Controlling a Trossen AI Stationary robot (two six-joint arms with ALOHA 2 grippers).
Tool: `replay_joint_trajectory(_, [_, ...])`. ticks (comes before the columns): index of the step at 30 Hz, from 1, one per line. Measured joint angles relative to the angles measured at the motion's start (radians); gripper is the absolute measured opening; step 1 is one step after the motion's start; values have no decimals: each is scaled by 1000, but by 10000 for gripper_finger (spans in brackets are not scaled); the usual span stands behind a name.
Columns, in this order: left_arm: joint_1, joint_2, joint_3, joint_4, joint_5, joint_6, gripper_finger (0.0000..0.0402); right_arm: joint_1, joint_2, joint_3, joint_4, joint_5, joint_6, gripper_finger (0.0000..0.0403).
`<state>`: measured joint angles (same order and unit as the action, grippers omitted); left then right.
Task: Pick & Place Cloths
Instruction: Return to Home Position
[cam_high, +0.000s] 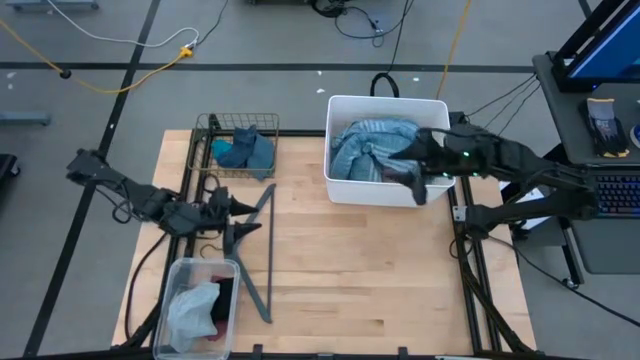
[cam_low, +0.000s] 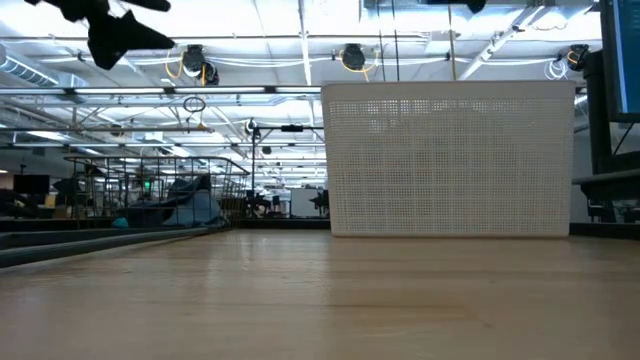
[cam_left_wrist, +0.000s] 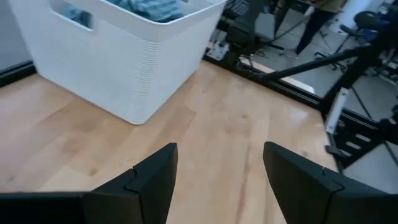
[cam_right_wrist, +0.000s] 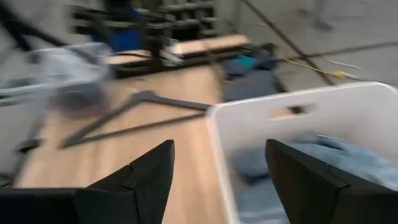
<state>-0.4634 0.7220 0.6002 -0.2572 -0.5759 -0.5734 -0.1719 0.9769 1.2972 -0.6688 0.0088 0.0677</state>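
A large blue striped cloth (cam_high: 372, 148) lies bunched in a white bin (cam_high: 340, 190). Teal and dark blue cloths (cam_high: 246, 150) rest in a wire basket (cam_high: 207, 128). A pale grey-blue cloth (cam_high: 192, 308), with pink and black beside it, fills a clear box (cam_high: 178, 268). My left gripper (cam_high: 245, 215) hovers open over the grey hanger (cam_high: 262, 250), pointing at the bin (cam_left_wrist: 118, 62); its fingers (cam_left_wrist: 217, 168) hold nothing. My right gripper (cam_high: 412, 188) hangs open above the bin's near right part, over the striped cloth (cam_right_wrist: 336, 155), with nothing between its fingers (cam_right_wrist: 217, 168).
The grey plastic hanger (cam_right_wrist: 137, 112) lies flat on the wooden table between the clear box and the bin. Bare wood (cam_high: 370, 280) stretches across the table's near middle and right. In the low view the bin (cam_low: 450, 160) stands at the right and one gripper (cam_low: 115, 35) hangs high at the left.
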Motion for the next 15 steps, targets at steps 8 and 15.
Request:
replay_joint_trajectory(8, [59,-80,-49,2,27,23,243,138,-95,-81,34,-32,78,243])
replay_joint_trajectory(15, [43,-185,-99,35,17,87,243,247,-185,-316,243,79,135,246])
